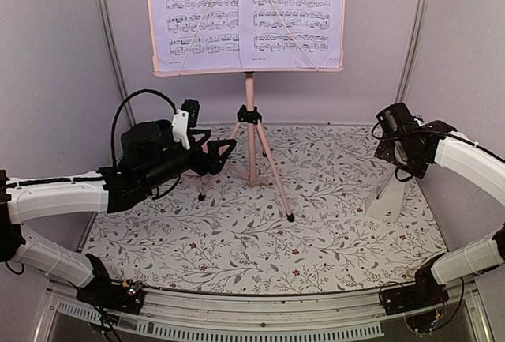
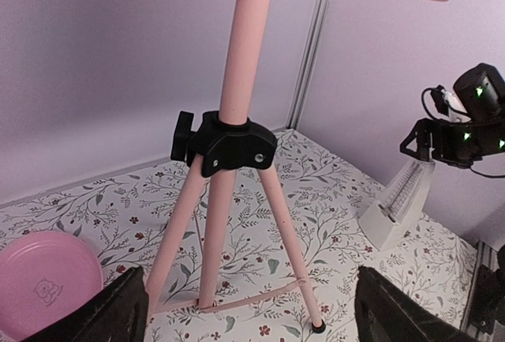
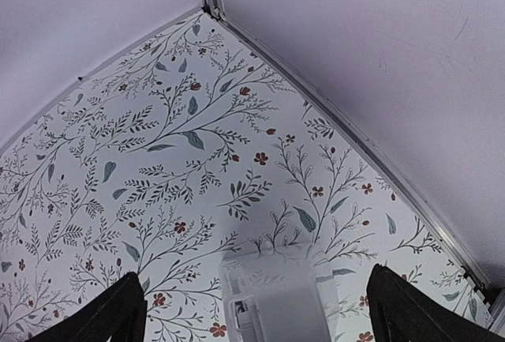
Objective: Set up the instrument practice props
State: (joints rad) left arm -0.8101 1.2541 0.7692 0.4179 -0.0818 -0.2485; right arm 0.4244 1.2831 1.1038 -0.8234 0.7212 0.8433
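Left gripper [image 2: 252, 314] gaped empty beside the stand [image 2: 237, 144]; right gripper [image 3: 254, 310] gaped empty above the metronome [image 3: 272, 298]. A careless nudge might have toppled either.

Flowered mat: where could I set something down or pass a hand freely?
Roomiest: the mat at the front, between the feet of the music stand and the near rail. Also bare: the gap between the stand's right leg and the metronome. Crowded: left of the stand, where the left claw and pink plate sit; the right claw hangs over the metronome.

Pink plate [image 2: 43, 275] on floral tablecloth [image 1: 237, 239]
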